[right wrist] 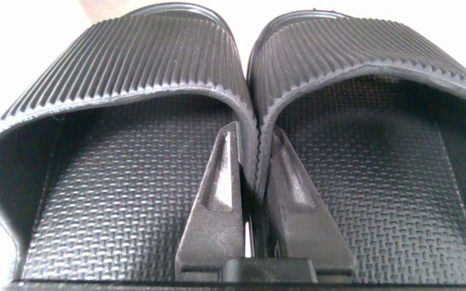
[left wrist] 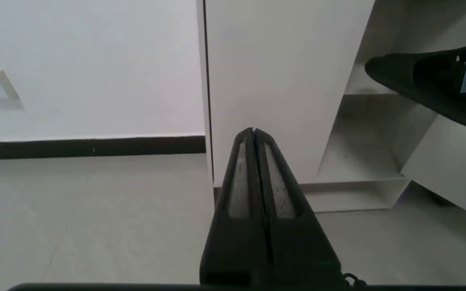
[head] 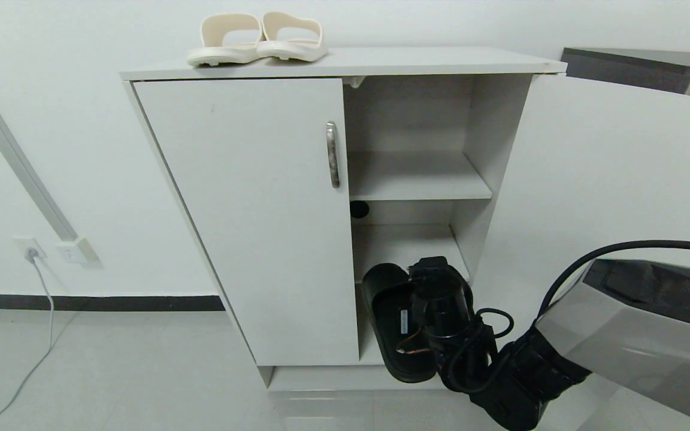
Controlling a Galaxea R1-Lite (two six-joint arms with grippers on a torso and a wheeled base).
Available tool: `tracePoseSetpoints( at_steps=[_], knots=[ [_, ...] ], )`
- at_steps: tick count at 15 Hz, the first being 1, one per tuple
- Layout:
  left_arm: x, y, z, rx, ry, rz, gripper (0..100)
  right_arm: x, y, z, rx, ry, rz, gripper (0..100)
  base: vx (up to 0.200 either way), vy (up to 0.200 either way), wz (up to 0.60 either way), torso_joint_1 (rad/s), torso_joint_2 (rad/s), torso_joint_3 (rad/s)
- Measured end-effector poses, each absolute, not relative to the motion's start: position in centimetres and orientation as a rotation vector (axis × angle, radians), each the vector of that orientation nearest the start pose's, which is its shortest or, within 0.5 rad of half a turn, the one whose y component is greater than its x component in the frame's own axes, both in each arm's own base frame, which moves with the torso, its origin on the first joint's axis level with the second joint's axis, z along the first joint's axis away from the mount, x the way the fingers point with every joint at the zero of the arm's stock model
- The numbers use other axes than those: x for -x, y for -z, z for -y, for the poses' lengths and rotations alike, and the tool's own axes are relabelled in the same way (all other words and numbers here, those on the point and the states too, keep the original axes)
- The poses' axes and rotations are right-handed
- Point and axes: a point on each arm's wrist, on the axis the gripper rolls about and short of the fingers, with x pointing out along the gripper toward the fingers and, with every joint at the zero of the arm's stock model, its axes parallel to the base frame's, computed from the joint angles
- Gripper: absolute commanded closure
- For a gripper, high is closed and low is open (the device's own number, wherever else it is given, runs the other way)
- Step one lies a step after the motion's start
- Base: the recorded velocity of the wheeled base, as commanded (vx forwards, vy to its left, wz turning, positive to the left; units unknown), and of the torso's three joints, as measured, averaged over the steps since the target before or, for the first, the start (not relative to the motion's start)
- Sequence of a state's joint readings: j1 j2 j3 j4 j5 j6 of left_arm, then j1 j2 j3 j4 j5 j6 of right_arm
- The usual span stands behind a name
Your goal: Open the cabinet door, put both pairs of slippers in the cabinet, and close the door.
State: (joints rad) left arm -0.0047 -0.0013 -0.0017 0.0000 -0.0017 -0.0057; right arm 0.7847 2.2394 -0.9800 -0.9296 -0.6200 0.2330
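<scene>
Resting on the cabinet (head: 441, 60) top are two cream slippers (head: 258, 39). The left door (head: 249, 221) is closed, the right door (head: 590, 179) open. Two black slippers (head: 390, 317) sit at the bottom compartment's mouth, pinched together by the right gripper (right wrist: 254, 133). The left gripper (left wrist: 253, 137) is pressed together, empty.

The right gripper (right wrist: 254, 137) pinches the touching inner edges of two black slippers (right wrist: 120, 178) between its fingers (right wrist: 217, 202). From the gripper, one ribbed strap (right wrist: 128, 65) arches at eleven o'clock, the other at one o'clock.
</scene>
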Motion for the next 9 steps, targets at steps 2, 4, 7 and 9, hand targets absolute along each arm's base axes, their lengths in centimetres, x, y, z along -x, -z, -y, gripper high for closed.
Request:
tracePoseSetpoints(
  at_steps=[2, 4, 7, 9],
  knots=[
    [2.30, -7.59, -0.01, 0.006, 0.006, 0.003, 100, -29.64, -5.79, -27.69, -0.015, -0.131, -0.272, 100, 0.000, 0.000, 0.00, 0.002, 0.00, -0.198],
    [2.30, -7.59, -0.01, 0.006, 0.006, 0.003, 100, -29.75, -5.57, -27.63, -0.012, -0.128, -0.276, 100, 0.000, 0.000, 0.00, 0.005, 0.00, -0.202],
    [2.30, -7.59, -0.01, 0.006, 0.006, 0.003, 100, -29.82, -5.59, -27.60, -0.034, -0.099, -0.261, 100, 0.000, 0.000, 0.00, 0.006, 0.00, -0.114],
    [2.30, -7.59, -0.01, 0.006, 0.006, 0.003, 100, -30.09, -6.11, -27.69, -0.072, -0.081, -0.201, 100, 0.000, 0.000, 0.00, 0.000, 0.00, 0.000]
  ],
)
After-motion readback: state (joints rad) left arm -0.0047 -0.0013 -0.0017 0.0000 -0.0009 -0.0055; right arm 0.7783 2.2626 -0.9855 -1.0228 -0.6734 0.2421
